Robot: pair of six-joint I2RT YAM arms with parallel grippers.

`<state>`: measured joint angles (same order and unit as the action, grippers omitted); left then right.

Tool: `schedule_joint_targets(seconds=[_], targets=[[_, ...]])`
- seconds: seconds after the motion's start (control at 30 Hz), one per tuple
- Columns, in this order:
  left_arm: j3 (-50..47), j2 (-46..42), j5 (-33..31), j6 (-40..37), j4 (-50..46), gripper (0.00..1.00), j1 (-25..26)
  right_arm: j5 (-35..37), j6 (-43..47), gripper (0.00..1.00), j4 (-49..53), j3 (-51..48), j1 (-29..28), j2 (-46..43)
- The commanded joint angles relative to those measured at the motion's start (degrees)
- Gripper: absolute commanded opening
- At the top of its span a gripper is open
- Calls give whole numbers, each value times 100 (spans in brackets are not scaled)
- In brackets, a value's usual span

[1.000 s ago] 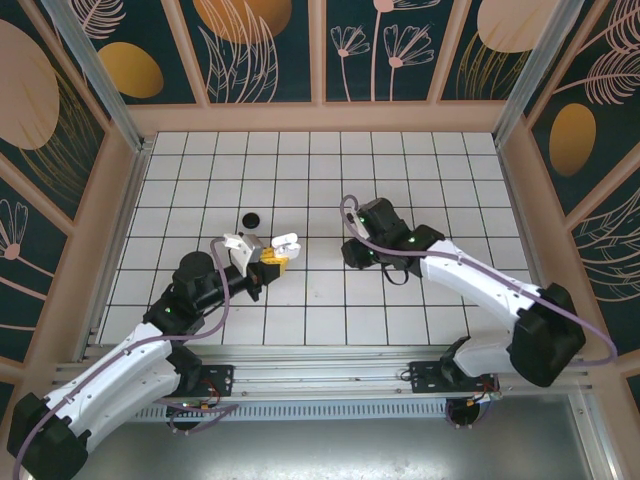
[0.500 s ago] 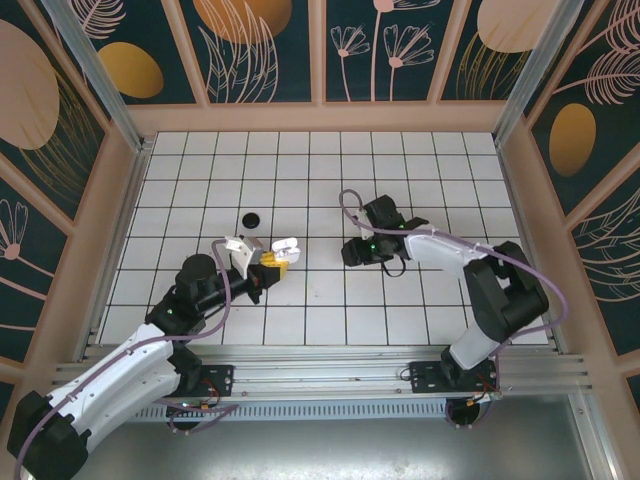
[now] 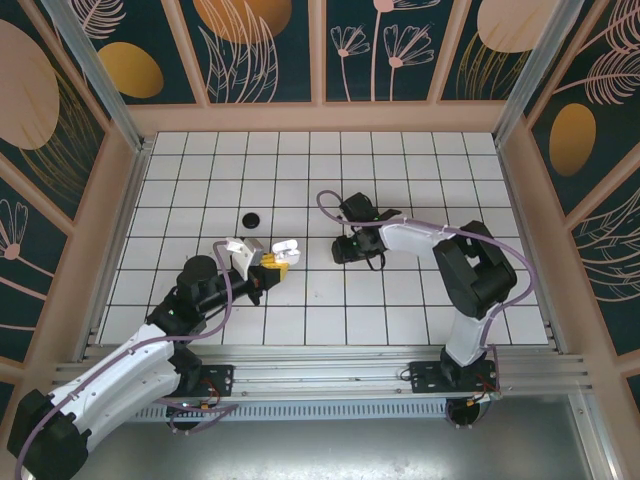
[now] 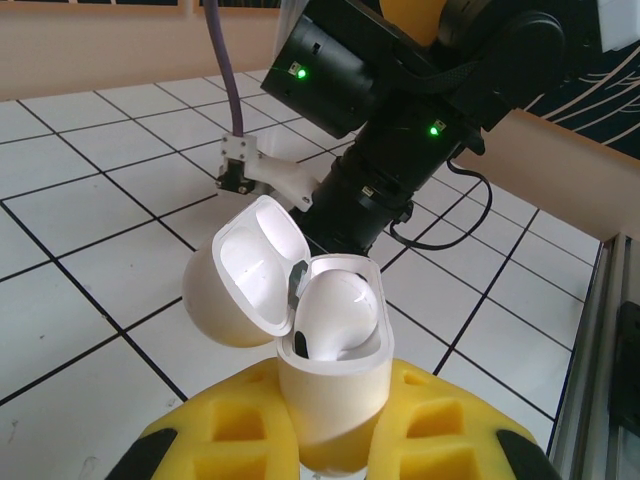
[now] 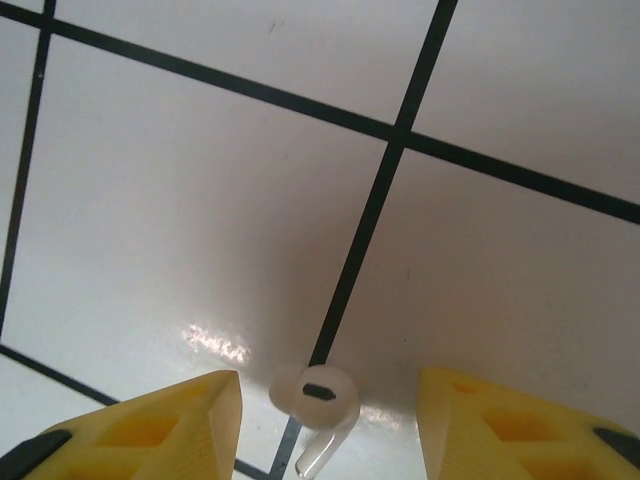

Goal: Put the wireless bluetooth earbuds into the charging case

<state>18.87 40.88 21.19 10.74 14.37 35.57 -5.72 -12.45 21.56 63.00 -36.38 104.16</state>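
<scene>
My left gripper (image 4: 335, 450) is shut on a white charging case (image 4: 335, 390), its yellow fingers (image 4: 230, 440) pressed to both sides. The lid (image 4: 245, 275) hangs open to the left, and one white earbud (image 4: 340, 310) sits in the case. From above, the case (image 3: 283, 246) is held over the tiles at centre left. My right gripper (image 3: 344, 250) points down at the table a little to its right. In the right wrist view its yellow fingers (image 5: 170, 425) stand open around a second white earbud (image 5: 315, 393), which lies on a black grid line, touching neither finger.
A small round black object (image 3: 252, 219) lies on the tiles behind the left gripper. The right arm (image 4: 400, 130) looms close behind the held case. The table's wooden rim (image 3: 320, 118) walls in the grid.
The right arm has swung left and folded in, bringing its gripper closer to the held case. The left arm and the case have barely moved.
</scene>
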Motion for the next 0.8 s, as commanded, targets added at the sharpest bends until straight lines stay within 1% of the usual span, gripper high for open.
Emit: schedule_joint_targets(seconds=[0.0, 0.13, 0.27, 0.33, 0.43, 0.53, 0.63, 0.77], targets=[[-84, 20, 56, -31, 283, 0, -6, 271, -71, 48, 316, 210, -102, 163], [-79, 69, 38, -31, 295, 0, -4, 324, -121, 46, 427, 295, -171, 318], [-77, 72, 15, -37, 277, 0, -6, 482, -181, 42, 592, 396, -263, 415], [-77, 60, 8, -37, 270, 0, -6, 515, -219, 38, 630, 422, -290, 443], [-86, 43, -8, -20, 272, 0, -6, 539, -242, 30, 686, 473, -314, 473], [-103, 12, -27, -11, 254, 0, -4, 575, -278, 29, 810, 572, -375, 511], [-140, -27, -64, -3, 258, 0, -6, 633, -359, 25, 974, 701, -430, 488], [-190, -54, -81, 41, 339, 0, -3, 1037, -596, 22, 1133, 790, -466, 297]])
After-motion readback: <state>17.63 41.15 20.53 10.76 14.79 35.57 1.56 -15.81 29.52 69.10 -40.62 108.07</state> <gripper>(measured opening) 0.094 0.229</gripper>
